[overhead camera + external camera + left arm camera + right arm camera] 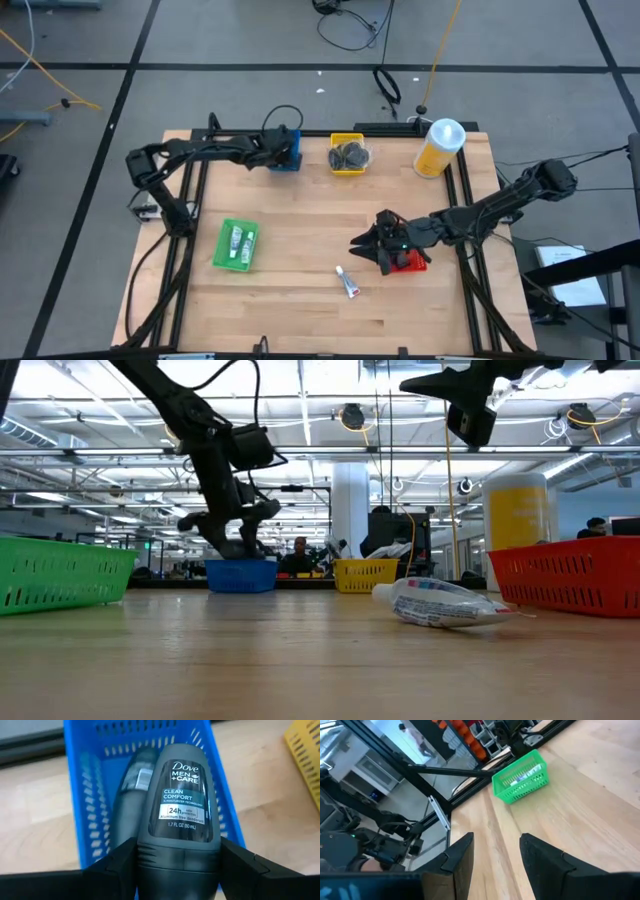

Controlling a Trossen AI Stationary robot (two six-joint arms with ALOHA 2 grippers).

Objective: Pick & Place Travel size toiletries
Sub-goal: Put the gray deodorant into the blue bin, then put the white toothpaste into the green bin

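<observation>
A white tube (348, 284) lay alone on the wooden table (300, 250), nearest the front edge; its printed wording was too small to read. Just behind it the right gripper (365, 243) hung above the boards beside the red tray (412, 262), its fingers (547, 857) spread with nothing between them. What the red tray held stayed hidden under the arm. Over on the left the green tray (237, 245) carried a few small white tubes (241, 243), their labels beyond reading.

At the far edge the left gripper (279, 148) reached over the blue tray (285, 160), its fingers (117, 862) pinching a dark grey roll-on bottle (181, 815). The label read "Dove Men+Care, Clean Comfort, 24h", with "1.7 FL OZ (50 mL)" below. A second bottle (136, 780) of the same sort lay inside the blue tray behind it, mostly covered. To the right the yellow tray (347, 155) held a heap of dark pieces (350, 153), which I couldn't make out singly. Farther right stood a big yellow bottle (438, 150) with a white cap.
</observation>
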